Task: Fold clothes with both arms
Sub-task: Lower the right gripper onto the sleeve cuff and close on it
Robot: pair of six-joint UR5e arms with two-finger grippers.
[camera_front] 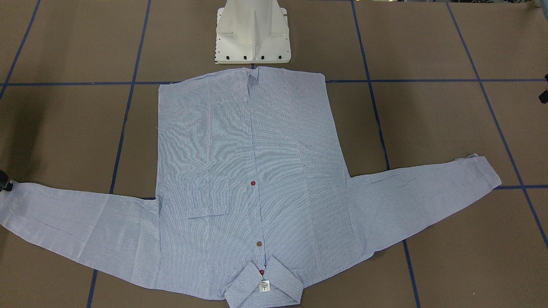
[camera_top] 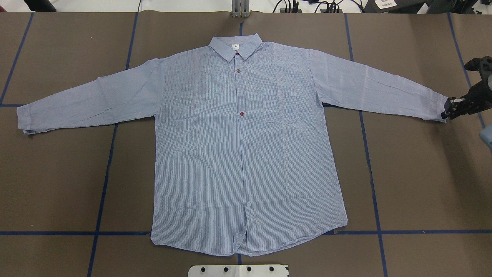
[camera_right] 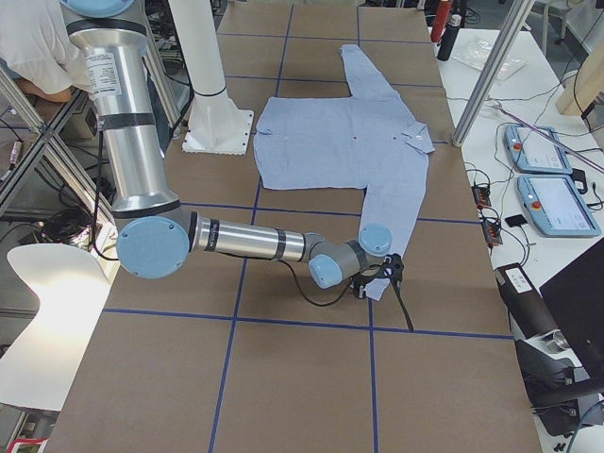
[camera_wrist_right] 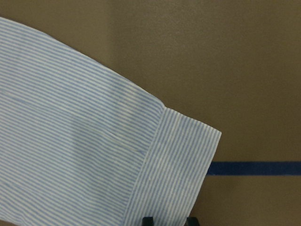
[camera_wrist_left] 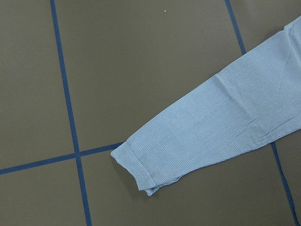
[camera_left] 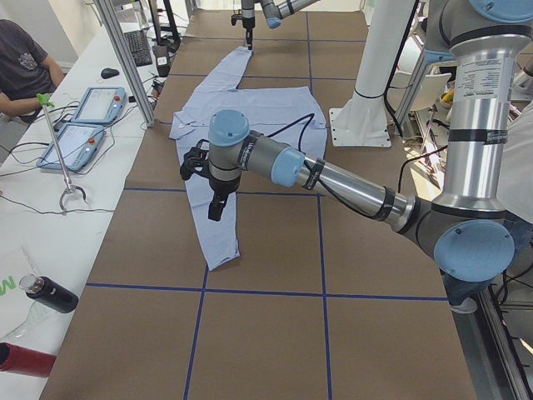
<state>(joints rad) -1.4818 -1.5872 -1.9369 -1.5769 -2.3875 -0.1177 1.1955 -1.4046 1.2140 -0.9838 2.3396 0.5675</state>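
One shirt (camera_top: 246, 154) lies flat on the desk (camera_top: 57, 184), arms spread. We see the right end effector (camera_top: 449, 109) at one cuff (camera_wrist_right: 178, 160), fingers (camera_wrist_right: 147, 221) apart; the left end effector (camera_left: 215, 207) hangs over the other sleeve (camera_wrist_left: 221, 122), wide open.

Four exterior, two wrist views on shirt (camera_top: 246, 154)
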